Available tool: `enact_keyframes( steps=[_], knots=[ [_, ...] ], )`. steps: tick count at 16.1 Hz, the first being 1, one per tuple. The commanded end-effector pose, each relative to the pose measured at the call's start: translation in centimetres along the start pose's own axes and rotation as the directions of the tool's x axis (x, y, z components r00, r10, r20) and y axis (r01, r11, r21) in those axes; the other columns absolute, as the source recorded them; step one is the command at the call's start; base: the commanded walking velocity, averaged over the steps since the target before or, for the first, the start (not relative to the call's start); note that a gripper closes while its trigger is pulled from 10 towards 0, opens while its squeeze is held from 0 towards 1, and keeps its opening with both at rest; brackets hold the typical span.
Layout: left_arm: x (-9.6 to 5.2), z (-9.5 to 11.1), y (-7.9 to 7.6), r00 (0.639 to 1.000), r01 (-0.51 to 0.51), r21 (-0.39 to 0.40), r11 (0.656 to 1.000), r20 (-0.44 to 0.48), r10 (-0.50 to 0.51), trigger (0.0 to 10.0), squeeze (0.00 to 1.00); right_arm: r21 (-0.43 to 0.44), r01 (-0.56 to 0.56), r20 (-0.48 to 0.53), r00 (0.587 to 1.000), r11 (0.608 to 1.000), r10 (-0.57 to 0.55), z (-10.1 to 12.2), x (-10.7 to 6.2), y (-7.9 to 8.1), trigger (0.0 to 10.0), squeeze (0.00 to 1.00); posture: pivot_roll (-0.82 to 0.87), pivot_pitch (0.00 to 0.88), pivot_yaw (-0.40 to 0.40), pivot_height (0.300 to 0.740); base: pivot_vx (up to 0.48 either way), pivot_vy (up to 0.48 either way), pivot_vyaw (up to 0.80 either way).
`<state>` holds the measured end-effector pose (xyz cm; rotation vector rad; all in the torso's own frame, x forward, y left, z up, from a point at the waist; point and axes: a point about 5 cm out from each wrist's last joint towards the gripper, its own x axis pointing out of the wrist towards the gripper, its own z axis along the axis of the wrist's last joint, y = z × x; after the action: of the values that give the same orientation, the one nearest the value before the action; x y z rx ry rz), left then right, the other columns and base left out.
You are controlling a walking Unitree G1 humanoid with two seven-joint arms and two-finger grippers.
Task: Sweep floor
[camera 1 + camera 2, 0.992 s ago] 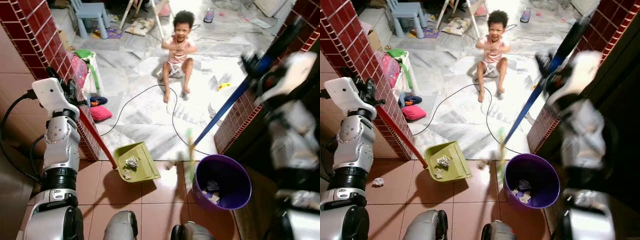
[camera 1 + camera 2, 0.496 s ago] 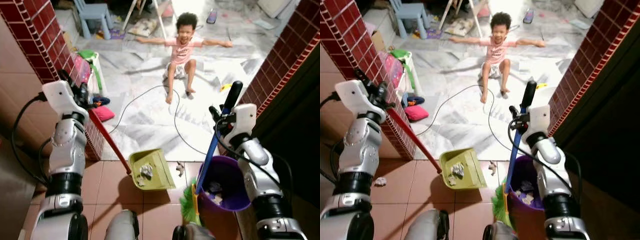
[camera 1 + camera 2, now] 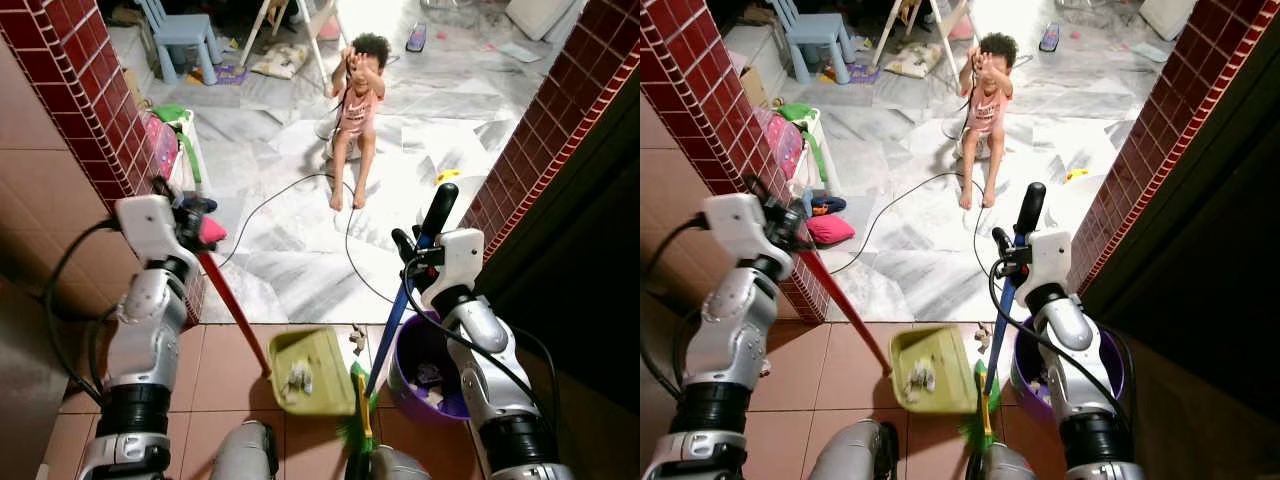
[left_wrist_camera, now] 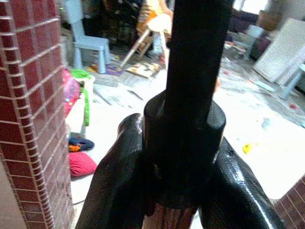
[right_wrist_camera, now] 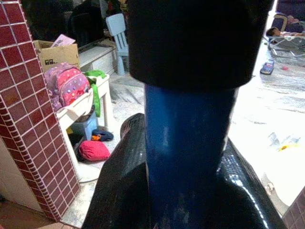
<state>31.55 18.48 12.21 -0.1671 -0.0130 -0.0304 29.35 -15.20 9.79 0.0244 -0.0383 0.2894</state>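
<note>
My left gripper (image 3: 192, 213) is shut on the black-capped top of the red dustpan handle (image 4: 183, 109). The handle slopes down to the yellow-green dustpan (image 3: 311, 372), which rests on the terracotta tiles with crumpled paper (image 3: 297, 379) in it. My right gripper (image 3: 412, 252) is shut on the blue broom handle (image 5: 187, 157). The broom's green bristles (image 3: 354, 420) touch the floor at the dustpan's right edge. A scrap of paper (image 3: 355, 340) lies just beyond the pan.
A purple bin (image 3: 427, 372) holding paper stands right of the broom. Red-tiled walls (image 3: 70, 90) flank the doorway. A child (image 3: 354, 95) sits on the marble floor beyond, with a black cable (image 3: 345, 235) nearby. A blue chair (image 3: 183, 30) and bags stand at the far left.
The broom came down from a raised swing, and its bristles now rest beside the dustpan. The dustpan slid nearer to me. The child brought both arms up to the face.
</note>
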Motion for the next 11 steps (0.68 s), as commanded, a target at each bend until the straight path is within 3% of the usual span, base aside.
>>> enact_keyframes(
  steps=[1, 4, 7, 11],
  knots=[
    [0.24, 1.49, -0.83, 0.997, 0.051, 0.01, 0.999, 0.057, -0.052, 10.0, 0.0, 0.022, -0.005, 0.028, 1.0, 1.0, 0.005, 0.56, 0.14, 0.28, 10.0, 0.0, -0.09, 0.0, 0.017, 0.74, 0.0, 0.0, 0.0],
    [0.36, 1.66, -0.94, 0.997, 0.053, -0.002, 0.999, 0.053, -0.052, 10.0, 0.0, 0.018, -0.003, 0.028, 1.0, 1.0, 0.003, 0.63, 0.27, 0.15, 10.0, 0.0, -0.09, 0.0, 0.019, 0.74, 0.0, 0.0, 0.0],
    [0.44, 1.75, -1.04, 0.997, 0.059, 0.0, 0.998, 0.051, -0.059, 10.0, 0.0, 0.02, -0.004, 0.02, 1.0, 1.0, 0.003, 0.5, 0.1, 0.05, 10.0, 0.0, -0.09, 0.0, 0.02, 0.74, -0.275, 0.0, 0.0],
    [0.54, 1.8, -1.05, 0.997, 0.061, -0.005, 0.998, 0.046, -0.06, 10.0, 0.0, 0.026, -0.002, 0.015, 1.0, 1.0, 0.002, 0.35, 0.02, 0.04, 10.0, 0.0, -0.09, 0.0, 0.022, 0.74, 0.0, 0.0, 0.0]
  ],
)
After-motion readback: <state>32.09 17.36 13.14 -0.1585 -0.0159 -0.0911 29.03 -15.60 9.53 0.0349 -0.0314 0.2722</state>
